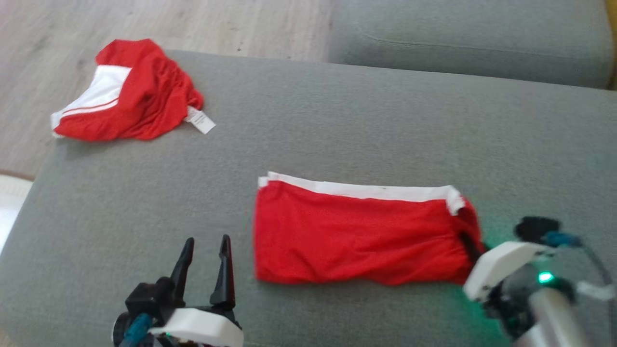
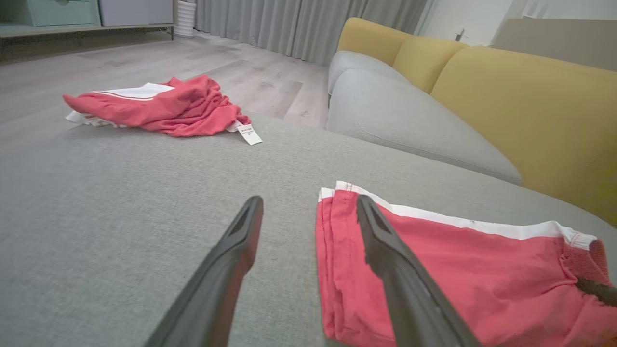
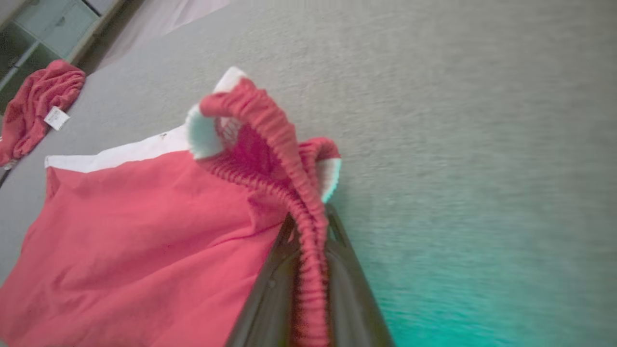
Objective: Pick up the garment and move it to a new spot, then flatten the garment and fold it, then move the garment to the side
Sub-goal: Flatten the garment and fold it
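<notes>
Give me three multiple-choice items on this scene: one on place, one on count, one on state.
1. The crumpled garment lies at the cushion's: A far left corner; B centre; C near right edge.
2. Red garments on the cushion: A one; B two; C three.
3. The right gripper is: A open; B shut on nothing; C shut on the folded garment's waistband.
Answers: 1 A, it sits far left in the head view; 2 B, one crumpled, one folded; 3 C, the elastic runs pinched between its fingers.
</notes>
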